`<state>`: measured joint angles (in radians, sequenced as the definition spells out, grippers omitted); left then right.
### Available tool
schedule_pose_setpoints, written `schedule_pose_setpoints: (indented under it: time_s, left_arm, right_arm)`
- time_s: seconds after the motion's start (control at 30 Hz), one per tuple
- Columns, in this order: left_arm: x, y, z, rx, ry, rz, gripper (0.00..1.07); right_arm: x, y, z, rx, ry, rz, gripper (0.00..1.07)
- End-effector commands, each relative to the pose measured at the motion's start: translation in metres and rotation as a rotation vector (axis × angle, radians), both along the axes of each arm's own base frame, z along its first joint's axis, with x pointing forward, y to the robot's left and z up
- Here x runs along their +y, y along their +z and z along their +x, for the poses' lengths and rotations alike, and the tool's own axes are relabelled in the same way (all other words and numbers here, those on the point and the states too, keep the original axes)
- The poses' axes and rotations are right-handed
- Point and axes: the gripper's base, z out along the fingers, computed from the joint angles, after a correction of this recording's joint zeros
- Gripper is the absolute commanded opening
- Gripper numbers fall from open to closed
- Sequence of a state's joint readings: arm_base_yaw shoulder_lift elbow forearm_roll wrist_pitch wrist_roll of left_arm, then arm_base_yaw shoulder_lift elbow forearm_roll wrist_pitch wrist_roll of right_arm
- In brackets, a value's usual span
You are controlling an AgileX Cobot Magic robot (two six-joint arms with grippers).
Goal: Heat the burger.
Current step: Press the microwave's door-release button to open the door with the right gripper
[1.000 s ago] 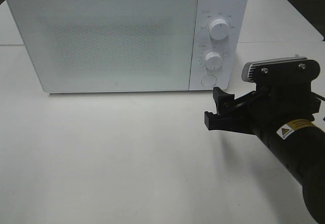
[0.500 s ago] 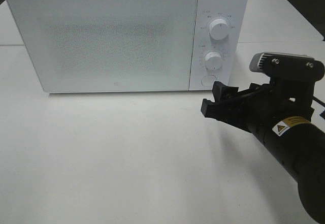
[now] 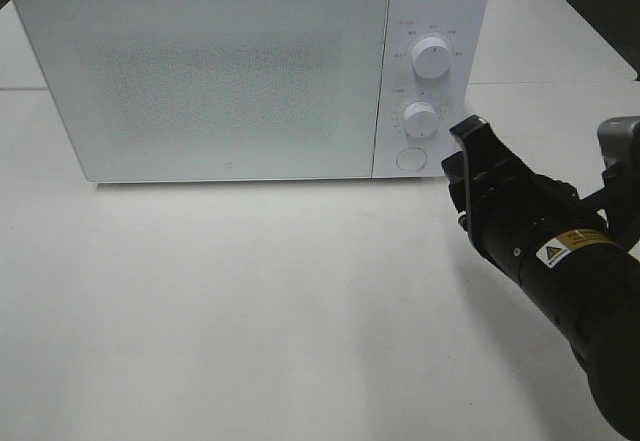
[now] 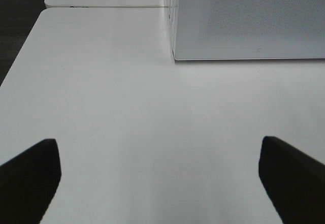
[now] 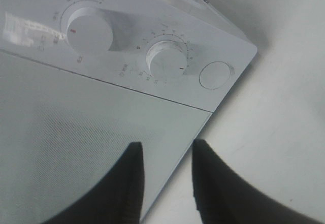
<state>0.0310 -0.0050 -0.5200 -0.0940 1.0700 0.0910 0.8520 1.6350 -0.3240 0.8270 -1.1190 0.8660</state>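
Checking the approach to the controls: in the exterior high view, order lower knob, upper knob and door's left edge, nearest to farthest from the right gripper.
1. lower knob, just left of the right gripper.
2. upper knob, higher on the panel.
3. door's left edge, far left.

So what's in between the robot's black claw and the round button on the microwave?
Nothing is. In the high camera view, the right gripper sits close beside the round button, with only a sliver of bare white table between them.
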Motion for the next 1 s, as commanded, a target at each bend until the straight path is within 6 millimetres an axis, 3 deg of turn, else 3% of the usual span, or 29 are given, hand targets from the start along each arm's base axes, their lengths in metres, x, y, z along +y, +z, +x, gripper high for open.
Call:
schedule_pose_setpoints:
  time_s: [0.03, 0.2, 0.6, 1.0]
  left_arm:
    - [0.0, -0.001, -0.002, -0.011, 0.006, -0.003, 0.98]
    - [0.0, -0.001, -0.002, -0.011, 0.006, -0.003, 0.98]
    - [0.0, -0.001, -0.002, -0.011, 0.006, -0.003, 0.98]
    - [0.0, -0.001, -0.002, -0.011, 0.006, -0.003, 0.98]
  right_arm:
    - [0.002, 0.0, 0.001, 0.044, -0.074, 0.248, 0.17]
    - [0.001, -0.004, 0.001, 0.075, -0.111, 0.33, 0.0]
    - [0.01, -0.027, 0.012, 0.11, -0.171, 0.323, 0.0]
    - [0.016, -0.039, 0.041, 0.107, -0.229, 0.326, 0.0]
